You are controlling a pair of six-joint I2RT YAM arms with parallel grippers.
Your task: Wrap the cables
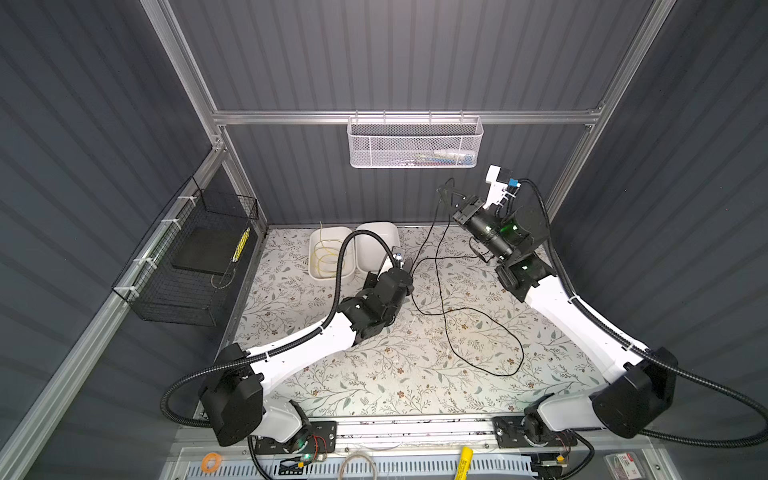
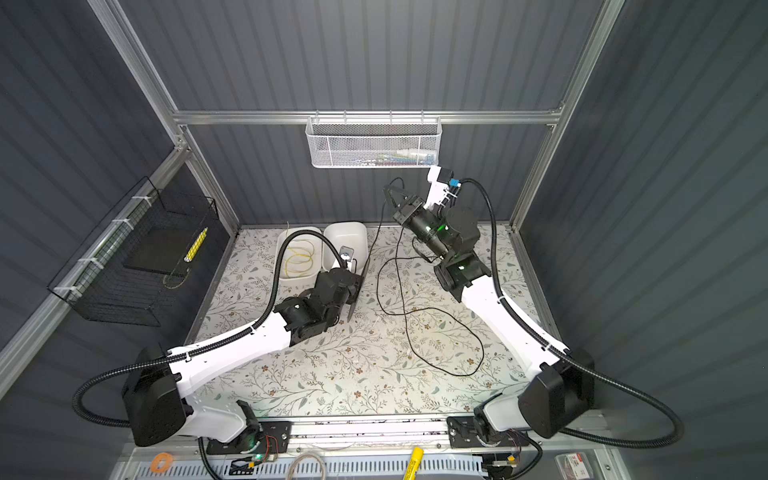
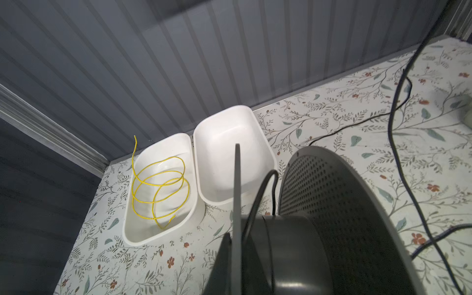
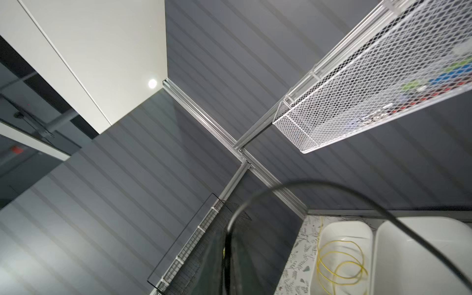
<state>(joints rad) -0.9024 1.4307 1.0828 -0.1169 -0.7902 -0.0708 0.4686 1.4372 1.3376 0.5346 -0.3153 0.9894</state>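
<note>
Up high near the back wall, just under the white mesh basket [image 1: 415, 141], the right gripper [image 1: 444, 192] had its jaws almost together. The cable [image 4: 306, 182] was caught at the tips, arcing over them and dropping to the table. Likely reason: the lift took slack off the surface and gave a clean line to feed. How firm the pinch was, couldn't tell.

The left gripper [image 2: 351, 286] was closed on a grey spool [image 3: 332, 204], clamping one thin flange. The flanges were upright, just beside the empty white bin [image 3: 224, 143]. It was probably held that way so the black hub was exposed for winding. A short bit of black cord curved at the hub in the left wrist view.

The rest of the cable lay in loose open loops on the floral mat [image 1: 374, 374] between the two arms. Hardly any was wound, so the task looked early.

Further out, a second white bin [image 3: 143, 229] sat against the first and held a yellow wire coil [image 3: 153, 184], not the task item. A black wire basket [image 1: 195, 266] hung on the left wall.

Writing: none legible. The coloured items in the mesh basket, a red-labelled packet [image 1: 625, 463] and a yellow tube [image 1: 465, 459] at the front edge were all too small or blurred to read. No brand showed on the arms.
</note>
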